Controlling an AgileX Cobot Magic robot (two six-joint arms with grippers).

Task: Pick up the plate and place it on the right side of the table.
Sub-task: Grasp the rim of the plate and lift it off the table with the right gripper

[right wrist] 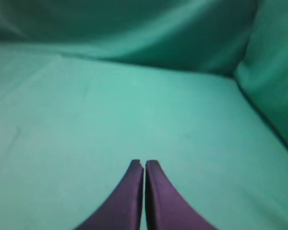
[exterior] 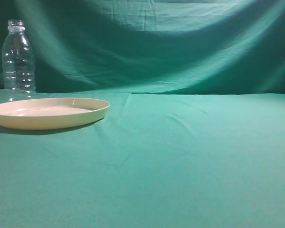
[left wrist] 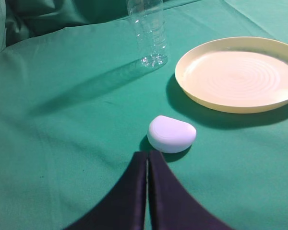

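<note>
A: Where is the plate (exterior: 49, 113) sitting?

B: It is lying flat on the table (exterior: 190, 156), at the far left of the exterior view, with the clear bottle (exterior: 18, 61) standing upright just behind it. Neither gripper is touching it.

A: What is the left wrist view showing?

B: The left gripper (left wrist: 147, 158) is hovering with its 2 dark fingers pressed together, holding nothing. A small white rounded object (left wrist: 171, 133) is lying just ahead of the tips; it is possibly a case or a soap, hard to tell. The plate is sitting beyond it to the right, the bottle to its left.

A: And the right one?

B: The right gripper (right wrist: 144, 165) is hanging over bare green cloth, jaws together, nothing between them
</note>
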